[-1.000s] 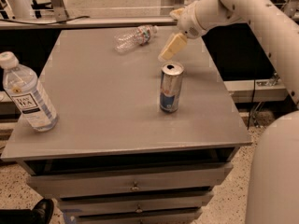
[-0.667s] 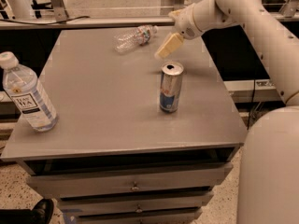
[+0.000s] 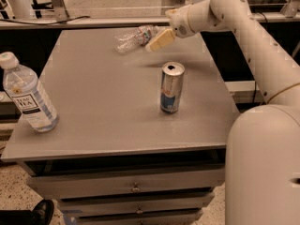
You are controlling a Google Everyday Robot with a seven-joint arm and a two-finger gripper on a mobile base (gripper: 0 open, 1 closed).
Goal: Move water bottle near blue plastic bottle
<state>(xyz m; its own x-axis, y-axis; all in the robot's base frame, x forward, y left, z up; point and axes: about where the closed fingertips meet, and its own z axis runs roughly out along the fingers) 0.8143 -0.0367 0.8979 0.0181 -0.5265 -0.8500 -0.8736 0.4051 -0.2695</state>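
Note:
The water bottle [image 3: 134,37] is small, clear and ribbed with a coloured label band. It lies on its side at the far middle of the grey table [image 3: 103,102]. The blue plastic bottle [image 3: 28,95] is larger, pale bluish, with a white cap and white label. It stands upright at the table's near left. My gripper [image 3: 158,41] hangs above the far edge, just right of the water bottle's end, its cream fingers pointing down-left toward it. It holds nothing that I can see.
A silver-and-blue drink can [image 3: 171,87] stands upright at the middle right of the table, in front of the gripper. My white arm [image 3: 248,27] comes in from the right. Drawers [image 3: 136,186] sit below the table top.
The gripper has moved left and slightly away, closing in on the lying water bottle. The bottles and the can have not moved.

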